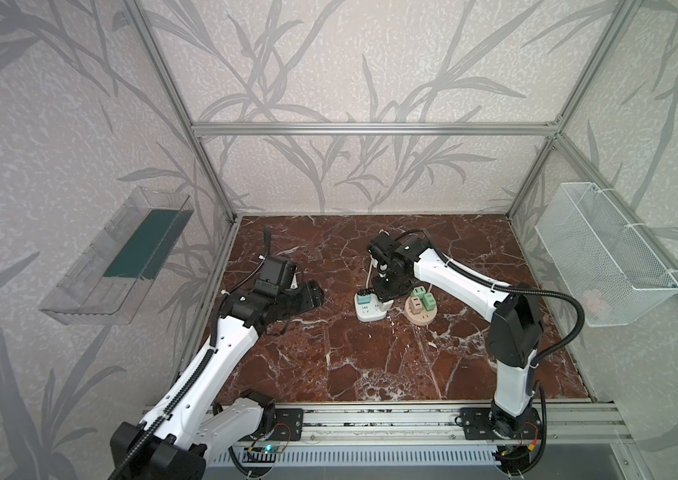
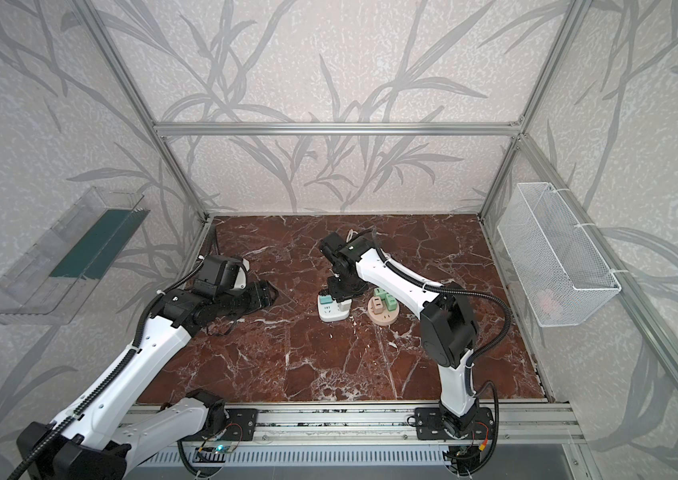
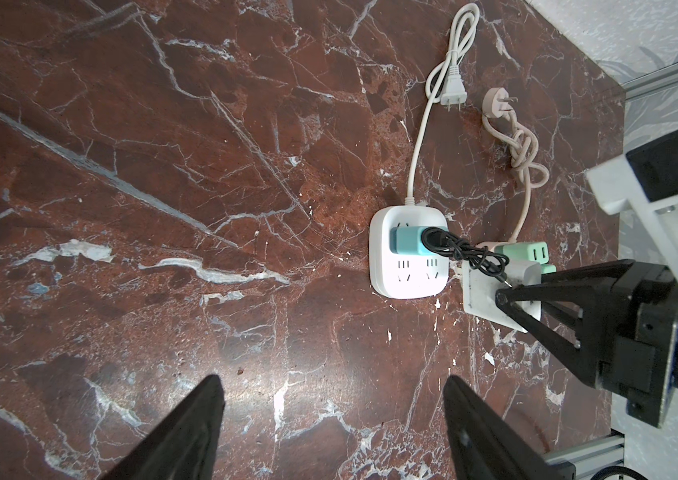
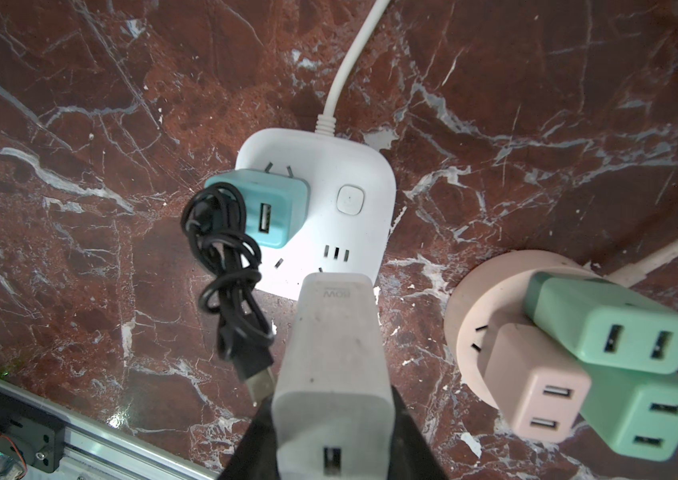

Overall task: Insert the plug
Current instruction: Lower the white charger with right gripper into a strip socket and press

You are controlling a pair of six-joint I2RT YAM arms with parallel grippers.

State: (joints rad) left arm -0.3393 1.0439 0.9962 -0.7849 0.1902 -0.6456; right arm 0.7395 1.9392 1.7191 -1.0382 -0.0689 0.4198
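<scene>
Tabletop (image 1: 329,365): red-brown marble, walled with leaf-patterned paper; we count one.
Power strips: we count two, a square white strip (image 4: 320,224) and a round pink strip (image 4: 470,316), near each other.
Chargers: we count five. One teal charger (image 4: 271,208) sits in the white strip; two green chargers (image 4: 607,324) (image 4: 640,415) and one pink charger (image 4: 536,386) sit in the pink strip.
Cable: one black cable (image 4: 225,266), coiled beside the teal charger.
Right gripper (image 4: 329,415): clenched on the white charger (image 4: 333,353), held over the white strip's edge; we cannot tell whether its prongs touch.
Left gripper (image 3: 331,380): released, jaws wide over bare marble, well apart from both strips.
</scene>
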